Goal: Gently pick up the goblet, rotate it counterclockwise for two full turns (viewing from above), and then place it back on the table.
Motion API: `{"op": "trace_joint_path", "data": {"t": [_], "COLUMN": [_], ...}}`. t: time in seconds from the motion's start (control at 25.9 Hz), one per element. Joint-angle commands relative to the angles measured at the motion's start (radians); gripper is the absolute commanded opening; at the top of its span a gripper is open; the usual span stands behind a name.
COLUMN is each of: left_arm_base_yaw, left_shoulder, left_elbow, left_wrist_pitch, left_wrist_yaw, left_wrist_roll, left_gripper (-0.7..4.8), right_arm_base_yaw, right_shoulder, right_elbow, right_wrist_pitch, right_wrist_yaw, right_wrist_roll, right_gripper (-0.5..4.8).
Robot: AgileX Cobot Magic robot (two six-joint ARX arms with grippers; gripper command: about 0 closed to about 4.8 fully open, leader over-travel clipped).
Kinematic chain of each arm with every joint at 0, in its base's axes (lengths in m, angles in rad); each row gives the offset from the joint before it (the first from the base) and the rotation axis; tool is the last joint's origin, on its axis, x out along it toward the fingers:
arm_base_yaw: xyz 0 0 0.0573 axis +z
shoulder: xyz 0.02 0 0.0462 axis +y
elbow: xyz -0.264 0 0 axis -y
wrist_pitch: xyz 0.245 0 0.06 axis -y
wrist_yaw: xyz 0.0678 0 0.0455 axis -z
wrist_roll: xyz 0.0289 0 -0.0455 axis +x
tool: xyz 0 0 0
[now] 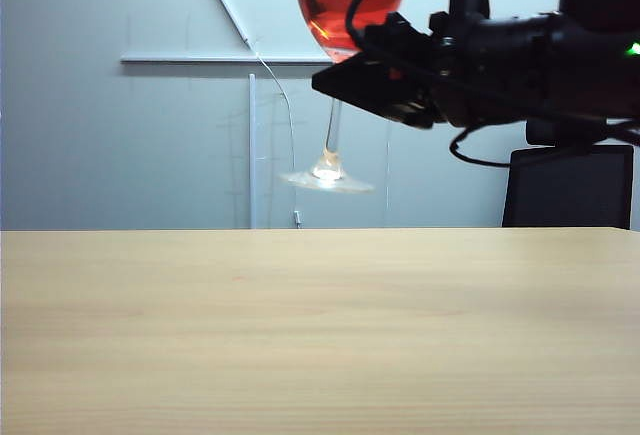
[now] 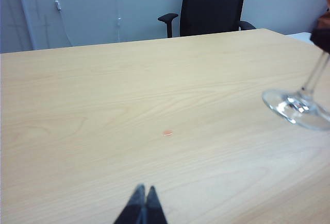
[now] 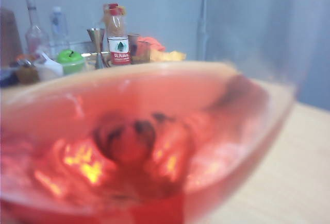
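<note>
The goblet (image 1: 345,5), a clear glass holding red liquid, hangs well above the table (image 1: 300,335), tilted, with its round foot (image 1: 328,177) clear of the wood. My right gripper (image 1: 340,80) reaches in from the right and is shut on the thin stem just under the bowl. In the right wrist view the red-filled bowl (image 3: 144,147) fills the picture and hides the fingers. The left wrist view shows the foot, the stem and a bit of the red-filled bowl at one edge. My left gripper (image 2: 144,189) stays low over the table (image 2: 129,105), far from the glass, shut and holding nothing.
A black office chair (image 1: 570,187) stands behind the table's far right edge, also seen as the chair (image 2: 214,5). A small red spot (image 2: 167,133) marks the tabletop. Bottles (image 3: 116,36) and clutter sit on a distant counter.
</note>
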Motion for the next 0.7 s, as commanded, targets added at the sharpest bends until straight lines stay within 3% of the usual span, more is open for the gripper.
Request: {"op": "trace_joint_path", "data": {"t": [0.04,0.35,0.7], "left_arm_base_yaw": [0.000,0.000,0.000], "left_shoulder": [0.002,0.002,0.002], "left_elbow": [0.002,0.002,0.002], "left_wrist_pitch": [0.009,0.009,0.009], "left_wrist_yaw": [0.001,0.001,0.001], "left_wrist_roll": [0.006,0.006,0.006], "left_gripper": [-0.05,-0.05,-0.05], "right_arm_base_yaw": [0.001,0.000,-0.008], "right_shoulder": [-0.009,0.000,0.118], "right_elbow": [-0.015,-0.014,0.097], "right_wrist_pitch": [0.084,0.070,-0.143], "right_wrist_yaw": [0.006,0.033,0.024], "right_wrist_roll": [0.170,0.374,0.362], "right_gripper": [-0.09,-0.09,-0.09]}}
